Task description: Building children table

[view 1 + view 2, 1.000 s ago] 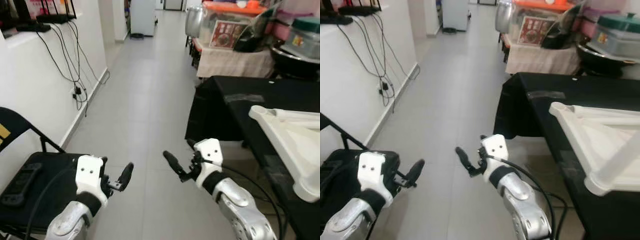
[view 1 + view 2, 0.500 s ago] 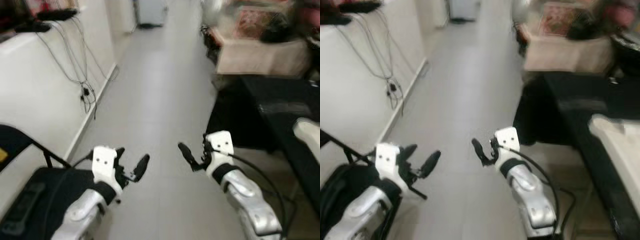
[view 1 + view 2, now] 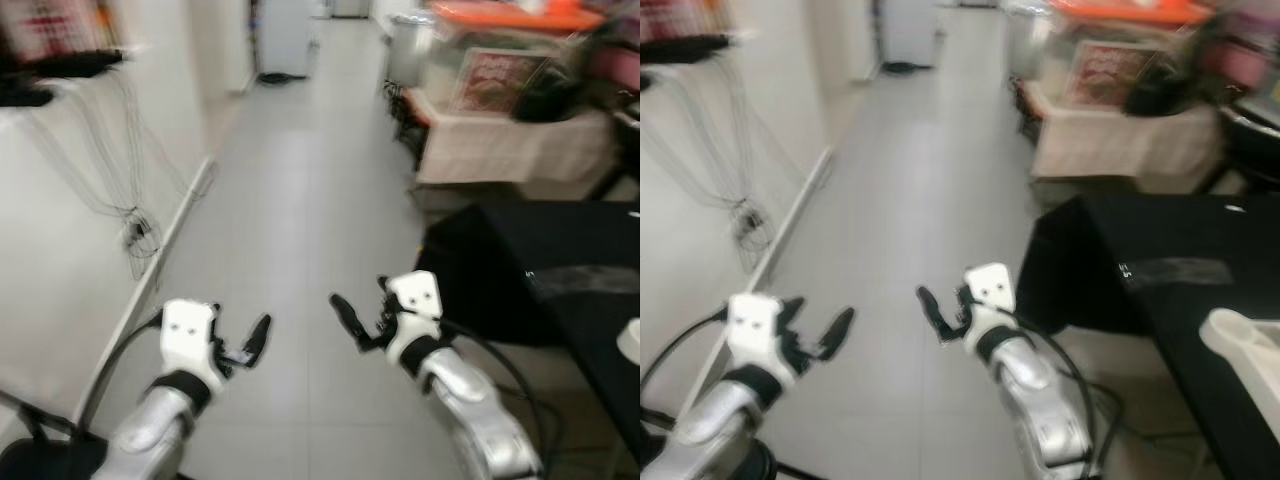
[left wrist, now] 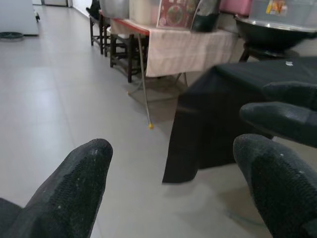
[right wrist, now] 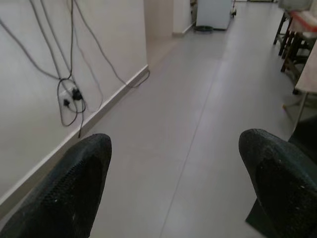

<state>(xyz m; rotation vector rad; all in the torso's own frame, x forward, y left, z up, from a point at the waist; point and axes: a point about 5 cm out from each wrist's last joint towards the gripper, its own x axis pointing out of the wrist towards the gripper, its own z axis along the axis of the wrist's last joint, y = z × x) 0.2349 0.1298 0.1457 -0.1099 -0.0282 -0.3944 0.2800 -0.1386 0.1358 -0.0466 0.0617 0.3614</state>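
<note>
A white plastic table part (image 3: 1243, 337) lies on a black-draped table (image 3: 560, 265) at my right, cut off by the picture's edge. My left gripper (image 3: 252, 342) is held high over the grey floor, open with nothing between its fingers (image 4: 79, 183). My right gripper (image 3: 348, 318) hovers beside it at the same height, a little short of the black table's near corner. It is open too, and only floor and wall show between its fingers (image 5: 74, 183).
A grey tiled corridor (image 3: 300, 200) runs ahead to a white appliance (image 3: 285, 40). Cables (image 3: 135, 215) hang on the left wall. A cloth-covered table (image 3: 500, 135) with pots and boxes stands behind the black one. A dark chair edge (image 3: 25, 460) shows bottom left.
The whole picture has shifted: the chair has slid out at the lower left and the white part toward the right edge. Both grippers hold the same open pose.
</note>
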